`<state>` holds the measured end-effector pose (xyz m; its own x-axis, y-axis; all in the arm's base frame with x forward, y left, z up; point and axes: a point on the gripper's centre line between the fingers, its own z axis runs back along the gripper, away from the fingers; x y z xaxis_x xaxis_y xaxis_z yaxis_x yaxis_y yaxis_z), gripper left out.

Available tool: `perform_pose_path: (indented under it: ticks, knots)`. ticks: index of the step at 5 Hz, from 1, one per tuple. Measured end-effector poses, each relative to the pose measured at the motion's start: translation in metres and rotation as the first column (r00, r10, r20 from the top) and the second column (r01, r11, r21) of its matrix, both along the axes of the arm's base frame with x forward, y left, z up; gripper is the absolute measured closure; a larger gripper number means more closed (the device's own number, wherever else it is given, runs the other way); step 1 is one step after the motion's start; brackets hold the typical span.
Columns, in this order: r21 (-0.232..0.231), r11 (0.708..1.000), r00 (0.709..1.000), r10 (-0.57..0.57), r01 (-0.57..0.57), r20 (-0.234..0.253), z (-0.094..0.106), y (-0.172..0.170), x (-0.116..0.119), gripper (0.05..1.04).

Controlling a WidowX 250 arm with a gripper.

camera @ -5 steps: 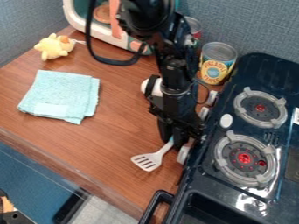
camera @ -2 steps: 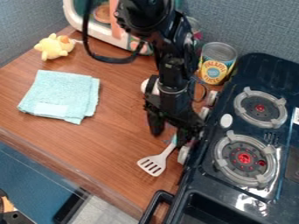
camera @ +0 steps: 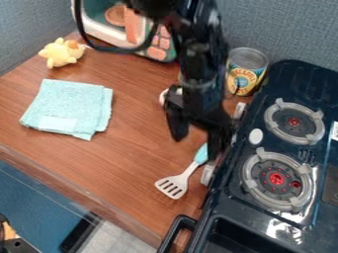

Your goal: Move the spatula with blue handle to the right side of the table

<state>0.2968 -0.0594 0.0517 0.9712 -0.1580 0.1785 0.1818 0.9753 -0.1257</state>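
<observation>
I have my gripper (camera: 196,147) wider apart now: its fingers stood close about the spatula's handle a second ago, then parted, and now they straddle a broad gap. I've also brought it slightly upward in the view, so more of the blue handle (camera: 200,154) shows. The spatula (camera: 181,179) itself has shifted a little toward the stove and the view's lower edge, all before the latest frame. My arm's black cable (camera: 117,50) hangs higher, uncovering more of the toy microwave's buttons (camera: 157,52).

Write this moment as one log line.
gripper: open, near blue handle | spatula: lying on table, beside stove | grip: apparently none
</observation>
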Motion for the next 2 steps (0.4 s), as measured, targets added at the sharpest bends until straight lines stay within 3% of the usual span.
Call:
perform_pose_path:
  ticks: [1, 2]
  knots:
    - [0.080, 0.996, 0.998, -0.045, 0.040, 0.054, 0.0236, 0.0114, 0.0022, 0.083]
    - [0.085, 0.995, 0.997, -0.051, 0.046, 0.057, 0.0248, 0.0111, 0.0025, 0.083]
